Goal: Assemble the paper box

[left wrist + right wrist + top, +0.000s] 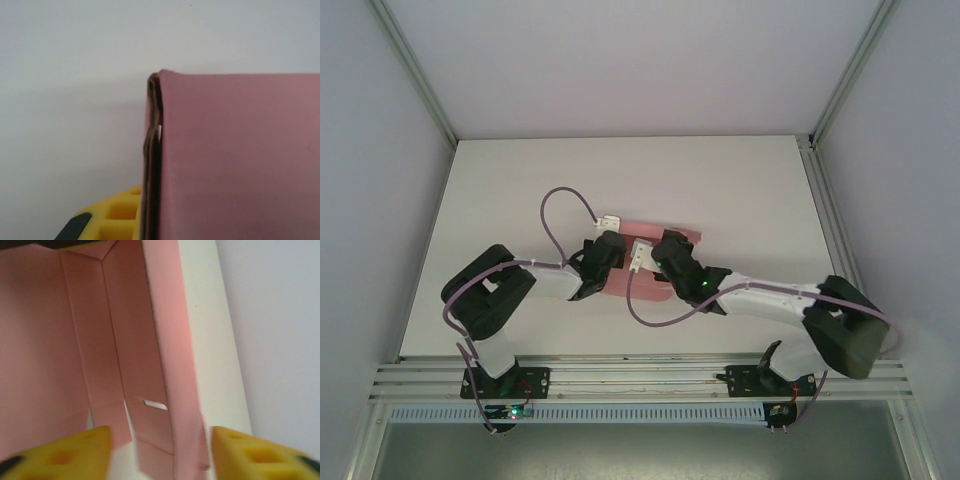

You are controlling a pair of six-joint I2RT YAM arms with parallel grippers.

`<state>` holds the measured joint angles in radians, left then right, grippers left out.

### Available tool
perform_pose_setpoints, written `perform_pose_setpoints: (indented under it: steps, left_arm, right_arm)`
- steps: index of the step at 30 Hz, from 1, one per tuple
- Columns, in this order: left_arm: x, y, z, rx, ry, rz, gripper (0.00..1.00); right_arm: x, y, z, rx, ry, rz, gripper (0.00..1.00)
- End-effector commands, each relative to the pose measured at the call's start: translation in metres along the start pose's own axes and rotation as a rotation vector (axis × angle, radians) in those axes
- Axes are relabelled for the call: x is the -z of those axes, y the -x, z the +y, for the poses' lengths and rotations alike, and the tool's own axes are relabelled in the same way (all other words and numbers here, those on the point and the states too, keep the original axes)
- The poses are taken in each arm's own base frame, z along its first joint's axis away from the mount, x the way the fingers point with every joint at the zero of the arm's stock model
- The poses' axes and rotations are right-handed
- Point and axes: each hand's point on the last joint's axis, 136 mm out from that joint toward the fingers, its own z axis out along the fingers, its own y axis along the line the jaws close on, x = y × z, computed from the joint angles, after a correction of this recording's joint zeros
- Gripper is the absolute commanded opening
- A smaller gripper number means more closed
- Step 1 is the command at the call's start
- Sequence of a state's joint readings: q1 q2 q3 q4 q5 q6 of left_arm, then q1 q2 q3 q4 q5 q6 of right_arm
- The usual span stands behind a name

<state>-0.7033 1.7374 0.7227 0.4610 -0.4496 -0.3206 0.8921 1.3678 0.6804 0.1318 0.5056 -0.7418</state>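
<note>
One paper box (125, 340) beneath right gripper (160, 455)

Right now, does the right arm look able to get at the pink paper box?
Probably yes: the right gripper is open right at the paper box, its flaps showing between the fingers, nothing blocking.

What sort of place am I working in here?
Likely a robot test cell, not a home or shop: a white table, plain grey walls framed by aluminium rails, and a pink paper box as the workpiece.
</note>
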Motion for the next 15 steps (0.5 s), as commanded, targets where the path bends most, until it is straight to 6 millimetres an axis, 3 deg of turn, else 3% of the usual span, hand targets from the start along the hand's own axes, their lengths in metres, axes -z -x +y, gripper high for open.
perform_pose_setpoints:
  steps: [1, 5, 12, 15]
  left_arm:
    - [0.014, 0.038, 0.001, -0.005, -0.028, -0.106, 0.0]
    - [0.032, 0.057, -0.004, 0.025, -0.114, -0.143, 0.0]
    - [0.071, 0.071, -0.008, 0.075, -0.325, -0.157, 0.0]
    - [0.085, 0.065, -0.007, 0.073, -0.392, -0.169, 0.0]
  right_arm:
    - [0.036, 0.013, -0.002, -0.053, 0.117, -0.089, 0.98]
    - [0.087, 0.033, -0.008, -0.103, 0.203, -0.228, 0.98]
    - [0.163, 0.058, -0.084, -0.409, 0.07, -0.505, 0.98]
    - [0.185, 0.073, -0.098, -0.548, 0.133, -0.606, 0.98]
